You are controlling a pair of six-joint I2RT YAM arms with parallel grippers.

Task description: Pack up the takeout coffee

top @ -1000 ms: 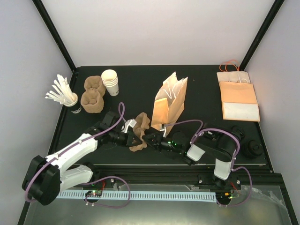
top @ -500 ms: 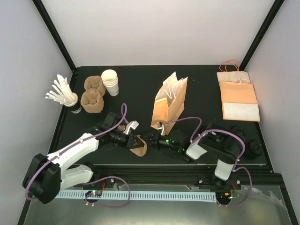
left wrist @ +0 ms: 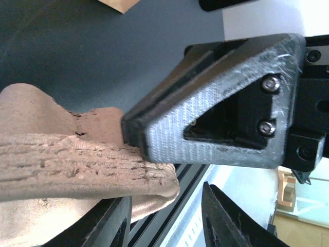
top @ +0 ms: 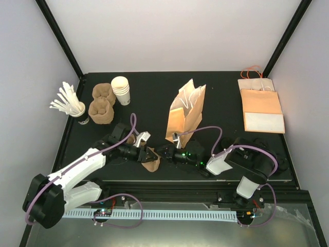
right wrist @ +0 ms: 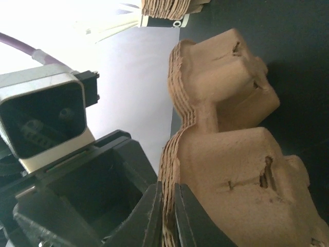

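A brown pulp cup carrier hangs between my two grippers near the table's front edge. My right gripper is shut on its layered rim, with the jaws pinching the stacked edge of the carrier. My left gripper is open. In the left wrist view its jaws stand apart with the carrier just beside one finger, not clamped. The right gripper's grey finger presses on the carrier's corner. The takeout coffee does not show plainly in any view.
A brown paper bag stands open behind the grippers. Flat bags lie at the back right. Stacked white cups, more carriers and a cup of stirrers sit at the back left. Round black shapes lie front right.
My left gripper's jaws have opened and let go of the carrier. The carrier has swung down toward the front edge, held by the right gripper alone.
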